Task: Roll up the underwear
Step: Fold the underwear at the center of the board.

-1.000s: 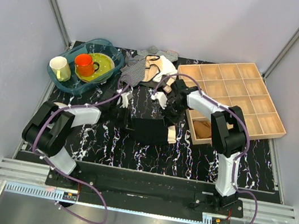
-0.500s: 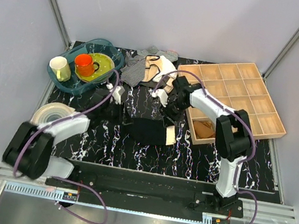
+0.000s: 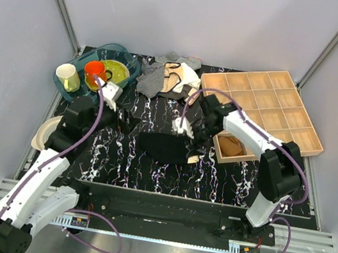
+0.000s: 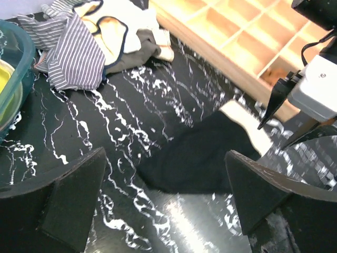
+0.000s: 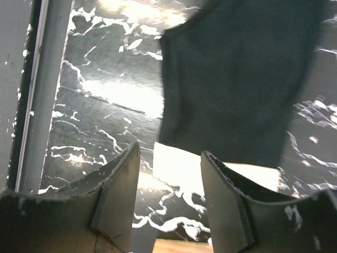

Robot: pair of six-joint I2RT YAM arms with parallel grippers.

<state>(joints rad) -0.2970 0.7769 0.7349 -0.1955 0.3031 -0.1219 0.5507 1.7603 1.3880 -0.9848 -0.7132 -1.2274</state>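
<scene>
The underwear (image 3: 162,146) is a flat black fabric shape on the marbled table, with a cream patch (image 3: 193,159) at its right end. It also fills the middle of the left wrist view (image 4: 197,158) and the top of the right wrist view (image 5: 237,68). My left gripper (image 3: 124,121) (image 4: 164,154) stands wide open to the left of the underwear, holding nothing and apart from it. My right gripper (image 3: 193,145) (image 5: 169,150) hangs open just above the cream patch (image 5: 179,166), with nothing between its fingers.
A teal bin (image 3: 76,63) with a cream mug, an orange cup and a yellow plate stands at the back left. A striped cloth pile (image 3: 157,79) lies behind the underwear. A wooden compartment tray (image 3: 261,90) at the right holds a tan bundle (image 3: 233,147). A stack of pale round plates lies at the left edge.
Both grippers have opened. The left arm has pulled back to the left, off the underwear; the right gripper has shifted toward its cream end. The underwear lies free on the table.
</scene>
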